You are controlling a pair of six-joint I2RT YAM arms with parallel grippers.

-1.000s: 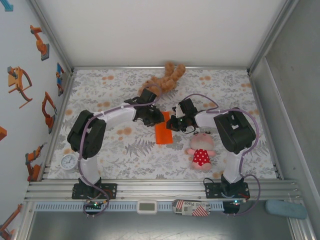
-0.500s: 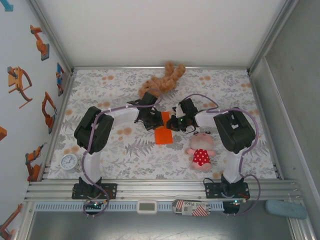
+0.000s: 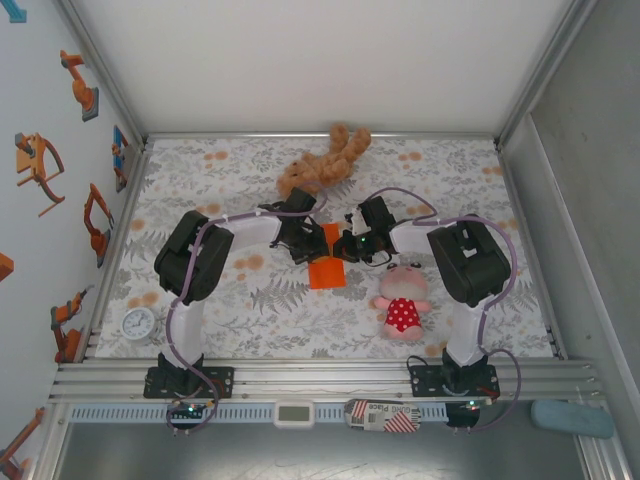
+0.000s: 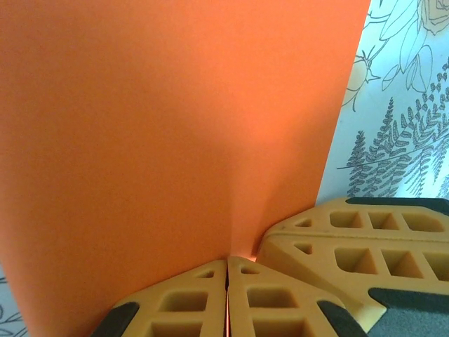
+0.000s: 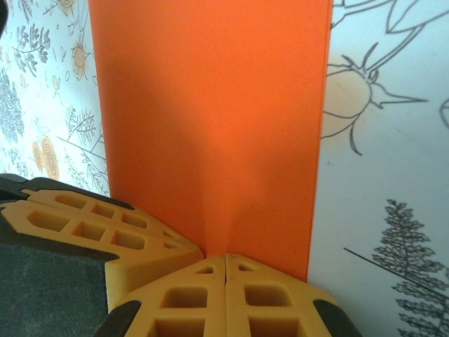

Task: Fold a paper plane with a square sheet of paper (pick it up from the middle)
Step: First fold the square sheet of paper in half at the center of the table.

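Observation:
The orange sheet of paper [image 3: 327, 264] lies as a narrow rectangle on the floral table cloth, mid-table. My left gripper [image 3: 312, 240] and right gripper [image 3: 346, 247] meet at its middle, side by side. In the left wrist view the paper [image 4: 175, 126] rises ahead of my left gripper [image 4: 227, 261], which is shut on its middle with an orange sliver between the tips; the right gripper's fingers [image 4: 365, 246] sit beside it. From the right wrist, the paper [image 5: 210, 119] bulges up from my right gripper [image 5: 225, 256], shut on the same part, with the left gripper's fingers [image 5: 91, 232] alongside.
A brown plush bear [image 3: 325, 160] lies just behind the grippers. A pink doll in a red dress [image 3: 402, 300] lies right of the paper, close to the right arm. A small white clock [image 3: 139, 322] sits at the front left.
My left gripper has closed onto the paper's middle, and the left arm's elbow has swung in toward the middle. The right gripper has stayed shut in place.

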